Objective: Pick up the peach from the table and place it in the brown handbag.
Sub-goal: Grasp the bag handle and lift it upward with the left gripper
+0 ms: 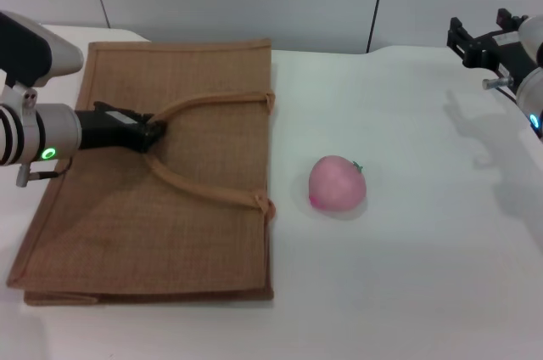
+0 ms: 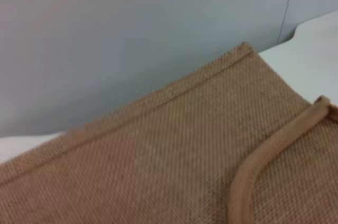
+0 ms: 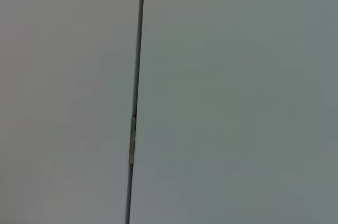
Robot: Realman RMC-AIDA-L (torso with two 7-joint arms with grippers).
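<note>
Brown handbag (image 1: 161, 173) lies flat on the white worktop (image 1: 407, 275), on the robot's left, mouth edge and both handles toward the middle. Left claw (image 1: 151, 135) is low over the bag, tip at the arch of the upper handle (image 1: 212, 104); looks pinched on the strap, fingers close together, so I read it as closed on the handle, though actual contact is hard to confirm. Left wrist view shows jute weave, a run of handle (image 2: 264, 155), the wall and some white worktop, no fingers. Peach (image 1: 337, 182) sits free on the worktop just right of the bag's mouth edge, untouched, stem tip to the far right. Right claw (image 1: 467, 42) is parked high at the far right, well apart from the peach; its fingers are open. Its wrist camera sees only the wall. My read: bag-opening step, peach not yet picked. Next: left lifts the handle to open the mouth, right comes down over the peach for a wide grasp on a round, roll-prone body.
</note>
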